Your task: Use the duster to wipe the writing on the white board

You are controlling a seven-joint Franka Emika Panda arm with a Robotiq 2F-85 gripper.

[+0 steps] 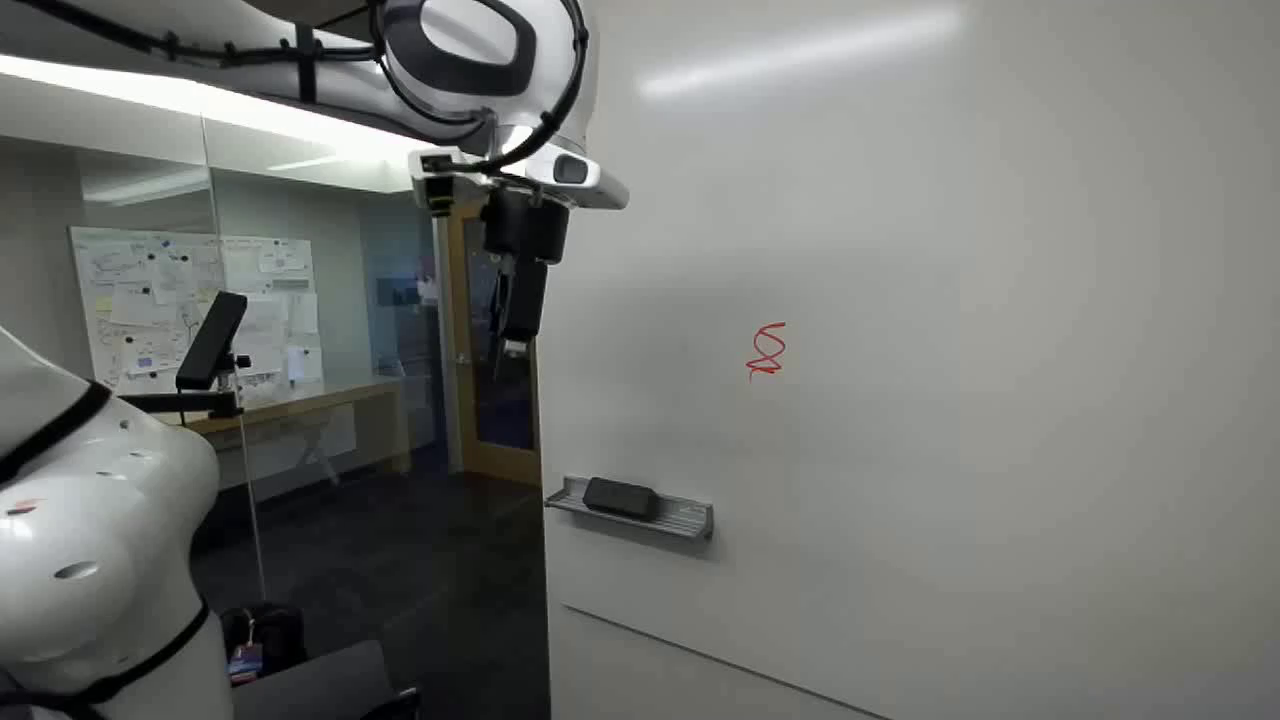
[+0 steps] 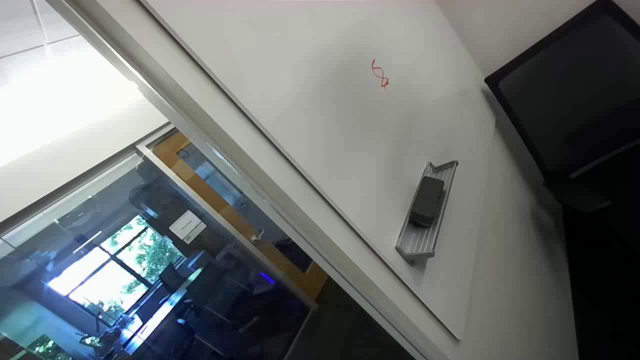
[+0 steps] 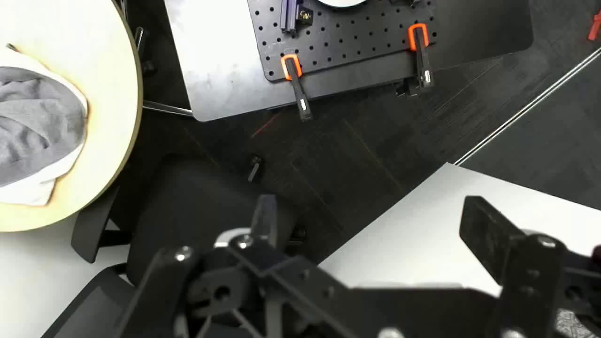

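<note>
Lengthwise | duster [image 1: 620,499] on tray [image 1: 685,516] | long axis approx par w/ tray's

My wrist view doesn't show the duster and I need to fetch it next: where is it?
Observer: The duster lies on the grey tray fixed to the white board.
Operator: And what is left to wipe?
Observer: The red writing, which shows on the board in both exterior views.
Operator: Am I touching the tray?
Observer: No, in an exterior view the gripper hangs apart from it, higher up.
</note>
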